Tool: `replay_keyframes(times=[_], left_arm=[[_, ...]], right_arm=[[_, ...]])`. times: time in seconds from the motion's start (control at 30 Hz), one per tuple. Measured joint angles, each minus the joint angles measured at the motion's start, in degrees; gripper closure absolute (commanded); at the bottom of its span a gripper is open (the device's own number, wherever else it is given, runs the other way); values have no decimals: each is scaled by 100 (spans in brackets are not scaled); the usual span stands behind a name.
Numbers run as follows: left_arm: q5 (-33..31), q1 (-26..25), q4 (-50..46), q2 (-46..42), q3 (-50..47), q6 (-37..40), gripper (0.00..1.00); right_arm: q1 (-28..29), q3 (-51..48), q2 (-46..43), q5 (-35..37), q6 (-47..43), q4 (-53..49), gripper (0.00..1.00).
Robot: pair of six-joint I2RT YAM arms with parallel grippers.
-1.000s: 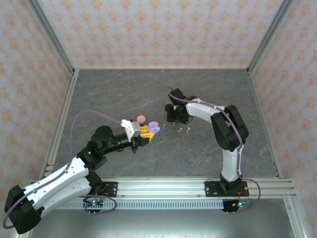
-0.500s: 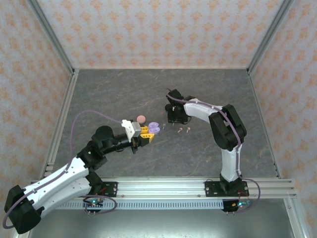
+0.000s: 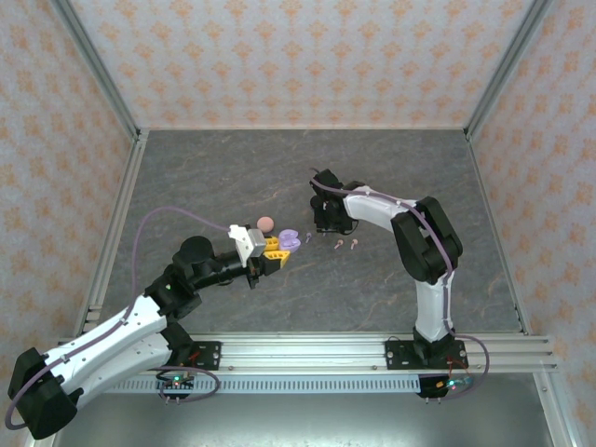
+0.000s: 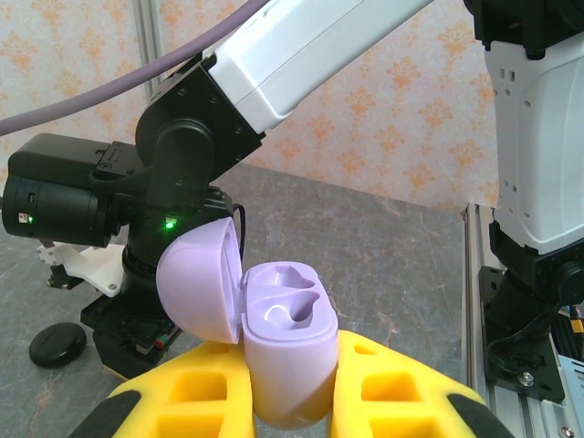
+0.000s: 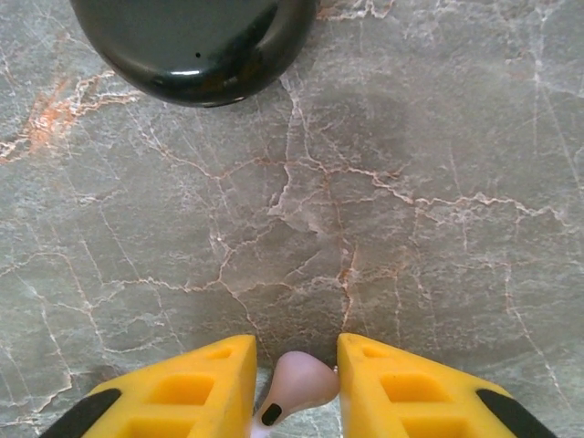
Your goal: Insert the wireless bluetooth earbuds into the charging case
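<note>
Earbud sits between right hand's closing jaws; left hand grips open case.

Satin plastic case, glossy black disc, smooth earbud, veined stone-look tabletop

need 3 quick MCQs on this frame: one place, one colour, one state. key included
1. The right gripper has between its jaws:
A. a bud
B. a screw
C. nothing

2. The case in the left gripper is:
A. black
B. lilac
C. white

3. Its lid is:
A. shut
B. open
C. off, lying apart

Key:
1 A, the right wrist view shows the bud sitting between the yellow jaws.
2 B, body and lid are both lilac in the left wrist view.
3 B, the lid stands swung up beside the body, still joined to it.
</note>
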Motion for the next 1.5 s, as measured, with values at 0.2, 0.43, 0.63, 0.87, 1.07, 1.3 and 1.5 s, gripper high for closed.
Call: replay_keyframes(times=[0.2, 0.43, 0.63, 0.87, 1.07, 1.3, 1.5], left_arm=[[-4, 0, -9, 2, 0, 0, 100], [-61, 0, 254, 2, -107, -76, 100], [-188, 0, 761, 11, -461, -278, 100], [-297, 0, 1150, 114, -525, -461, 100], [-299, 0, 1226, 367, -516, -479, 100], [-299, 0, 1202, 466, -424, -481, 100], [-299, 0, 1198, 466, -422, -481, 100]], right_arm=[[4, -96, -79, 0, -4, 57, 79], [90, -855, -1115, -170, -118, 468, 79], [146, -1534, -2767, -466, -319, 1178, 79], [560, -2258, -4548, -787, -505, 1845, 78], [1294, -2369, -5646, -570, -765, 2173, 78], [1976, -2369, -5786, -22, -1226, 2409, 78], [2166, -2369, -5451, 203, -1432, 2529, 78]])
